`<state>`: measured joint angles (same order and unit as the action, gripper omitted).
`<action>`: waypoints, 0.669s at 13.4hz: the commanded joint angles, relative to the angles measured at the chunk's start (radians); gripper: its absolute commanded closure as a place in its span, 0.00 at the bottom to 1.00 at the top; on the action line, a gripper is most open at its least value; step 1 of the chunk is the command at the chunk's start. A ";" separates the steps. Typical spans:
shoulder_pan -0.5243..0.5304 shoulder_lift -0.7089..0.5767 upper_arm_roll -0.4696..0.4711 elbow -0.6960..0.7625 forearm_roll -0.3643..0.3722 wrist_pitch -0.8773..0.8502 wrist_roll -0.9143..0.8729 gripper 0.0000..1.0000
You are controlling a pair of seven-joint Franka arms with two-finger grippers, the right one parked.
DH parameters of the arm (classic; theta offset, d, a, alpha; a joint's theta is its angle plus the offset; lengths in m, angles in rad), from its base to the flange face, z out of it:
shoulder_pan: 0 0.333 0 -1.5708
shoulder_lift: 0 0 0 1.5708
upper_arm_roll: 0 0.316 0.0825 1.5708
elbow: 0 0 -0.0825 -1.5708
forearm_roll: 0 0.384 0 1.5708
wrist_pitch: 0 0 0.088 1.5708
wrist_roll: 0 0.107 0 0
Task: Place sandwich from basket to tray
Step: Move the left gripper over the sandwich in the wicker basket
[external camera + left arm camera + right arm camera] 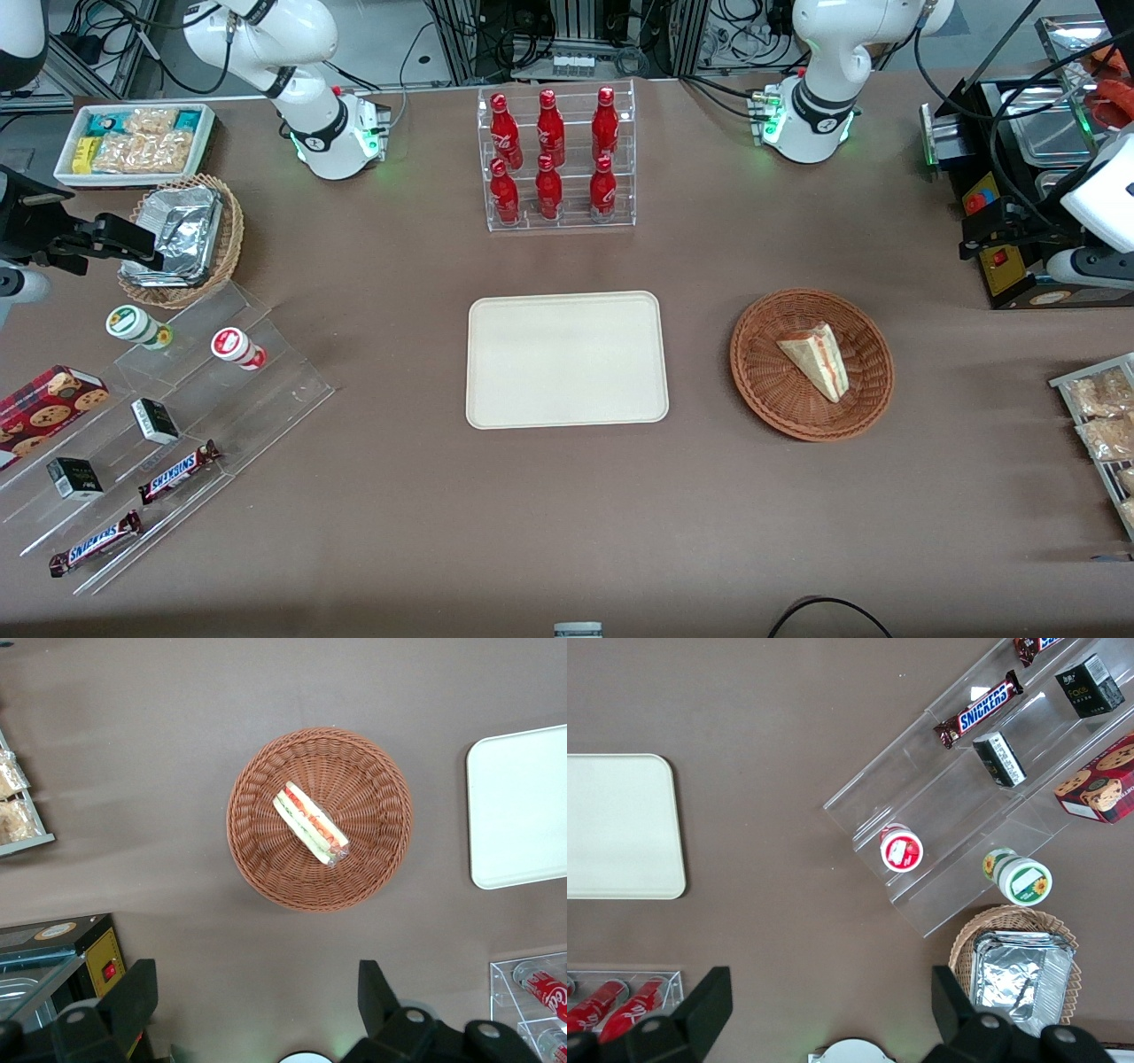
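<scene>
Our hand [257,1010] hangs high above the round red-brown wicker basket [257,868], fingers apart; the slippery clear-wrapped triangle sandwich [310,824] could slide out.

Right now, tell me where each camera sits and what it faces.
Front view: high, facing both arm bases; tray, basket with sandwich.
Left wrist view: straight down on the basket; open gripper high above the table.
Right wrist view: down on the snack shelf; parked fingers.
Shared: the tray shows in all three.

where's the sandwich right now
The sandwich lies in the reddish-brown wicker basket, beside the cream tray, toward the working arm's end. The open gripper hovers above it.
</scene>
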<state>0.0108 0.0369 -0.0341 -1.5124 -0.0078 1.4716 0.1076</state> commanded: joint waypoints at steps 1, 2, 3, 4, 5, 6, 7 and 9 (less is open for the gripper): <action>0.008 -0.005 -0.003 -0.003 -0.006 -0.007 -0.019 0.00; 0.008 -0.003 -0.003 -0.008 -0.004 -0.004 -0.017 0.00; 0.008 0.007 -0.003 -0.018 -0.004 -0.001 -0.017 0.00; 0.008 0.012 -0.003 -0.049 -0.004 0.007 -0.017 0.00; 0.005 0.009 -0.004 -0.092 -0.004 0.051 -0.017 0.00; 0.000 0.006 -0.006 -0.145 -0.004 0.088 -0.019 0.00; -0.002 0.006 -0.009 -0.185 -0.003 0.099 -0.032 0.00; -0.020 0.001 -0.016 -0.303 0.003 0.212 -0.040 0.00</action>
<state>0.0073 0.0616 -0.0388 -1.7052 -0.0079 1.5917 0.0929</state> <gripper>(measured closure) 0.000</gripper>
